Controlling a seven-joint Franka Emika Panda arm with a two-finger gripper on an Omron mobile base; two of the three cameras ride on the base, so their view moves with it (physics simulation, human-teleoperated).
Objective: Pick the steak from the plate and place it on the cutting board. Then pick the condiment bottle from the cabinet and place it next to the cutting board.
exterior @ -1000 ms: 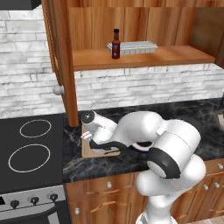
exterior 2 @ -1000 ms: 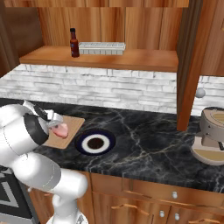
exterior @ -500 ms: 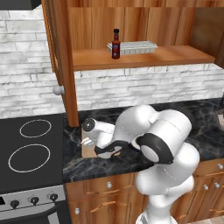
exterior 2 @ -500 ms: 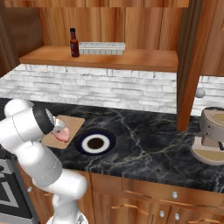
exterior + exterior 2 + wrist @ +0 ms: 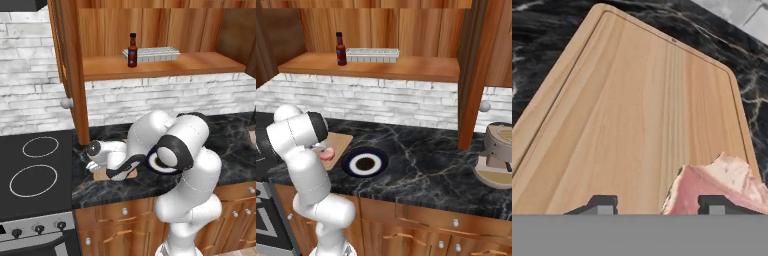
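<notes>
the flat pink-red raw steak (image 5: 712, 190) sits low over the light-wood rectangular cutting board (image 5: 637, 120), between the tips of the gripper (image 5: 657, 204), which stands partly open around it; whether it grips cannot be told. step 1 looks near its end: release, lift clear, then reach for the dark brown-red condiment bottle (image 5: 132, 50) on the reddish wooden cabinet (image 5: 165, 67) shelf.

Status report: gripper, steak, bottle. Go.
Gripper low over the board, jaw state unclear. Steak over the board, plate bare. Bottle upright on the cabinet shelf, nothing blocking it.
</notes>
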